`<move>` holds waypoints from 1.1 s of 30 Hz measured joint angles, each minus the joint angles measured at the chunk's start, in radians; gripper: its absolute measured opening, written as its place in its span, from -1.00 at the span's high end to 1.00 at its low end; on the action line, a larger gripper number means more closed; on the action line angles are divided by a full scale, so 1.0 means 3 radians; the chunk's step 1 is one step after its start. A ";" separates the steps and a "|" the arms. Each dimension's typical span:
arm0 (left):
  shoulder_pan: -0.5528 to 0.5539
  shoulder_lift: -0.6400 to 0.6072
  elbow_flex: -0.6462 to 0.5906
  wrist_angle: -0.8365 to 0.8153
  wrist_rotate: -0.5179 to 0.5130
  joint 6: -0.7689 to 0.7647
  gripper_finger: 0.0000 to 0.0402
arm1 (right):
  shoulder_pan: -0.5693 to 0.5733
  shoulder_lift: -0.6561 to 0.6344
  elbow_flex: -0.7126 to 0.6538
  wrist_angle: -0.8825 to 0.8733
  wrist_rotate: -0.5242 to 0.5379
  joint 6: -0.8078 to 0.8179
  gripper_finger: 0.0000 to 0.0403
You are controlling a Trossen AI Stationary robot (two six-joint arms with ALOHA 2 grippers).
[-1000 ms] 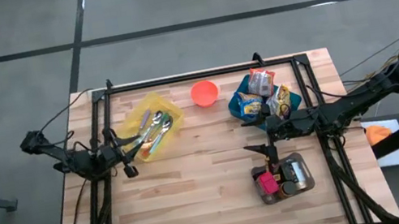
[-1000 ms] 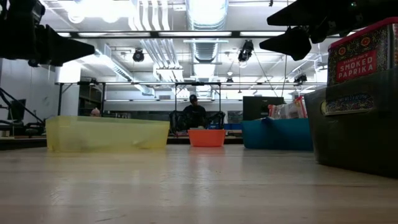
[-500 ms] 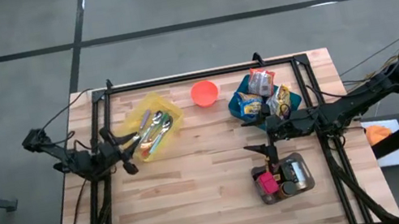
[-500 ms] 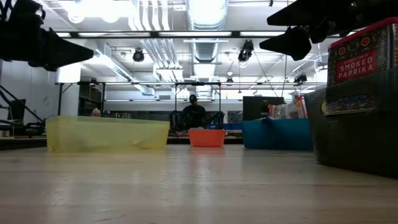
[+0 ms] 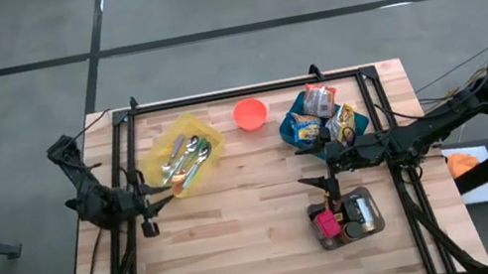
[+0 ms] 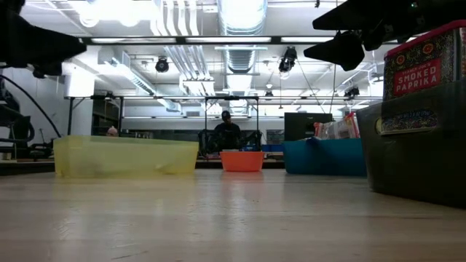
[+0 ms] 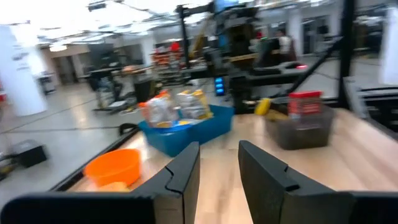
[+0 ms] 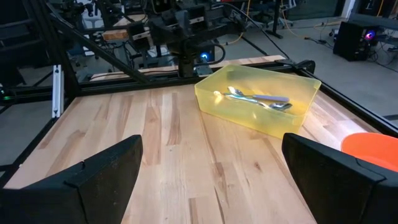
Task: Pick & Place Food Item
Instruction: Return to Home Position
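Pale wooden planks make up the table [image 5: 256, 205], ringed by a black frame, with a bright workshop beyond it where a person [image 6: 227, 131] stands far back. My landmark is the yellow bin [image 5: 185, 154], set slantwise to the table's edges. Inside it lie the spoons [image 5: 186, 160], bunched together on the floor of the bin, their long axes running along its long sides, one end toward the bin's corner nearest the left arm and the other toward the corner facing the orange bowl [image 5: 250, 114]. Which ends are the bowls I cannot say for sure. The orange bowl sits just beside the bin, apart from it. Beyond the bowl, farther from the bin, is a blue bin [image 5: 296, 134] holding snack packets [image 5: 320, 101]. Well away from the yellow bin stands a dark container [image 5: 365, 208] with a red paprika tin [image 5: 326, 227] in it. The left gripper [image 5: 151, 214] hangs just off the yellow bin's near corner, empty, its fingers parted by a narrow gap. The right gripper [image 5: 314, 166] waits well apart from the yellow bin, between the blue bin and the dark container, facing the yellow bin, fingers spread wide and holding nothing.
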 joint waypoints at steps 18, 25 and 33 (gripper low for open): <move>0.1073 -0.0002 0.0000 0.0089 0.1314 0.0508 0.45 | 0.0000 0.0000 0.0000 0.0000 0.0000 0.0000 -0.89; 0.2312 -0.0001 0.0000 -0.0161 0.2568 0.0305 0.45 | 0.0000 0.0000 0.0000 0.0000 0.0000 0.0000 -0.89; 0.3937 0.0018 0.0000 -0.0434 0.4014 -0.0483 0.45 | 0.0000 0.0000 0.0000 0.0001 0.0000 -0.0001 -0.89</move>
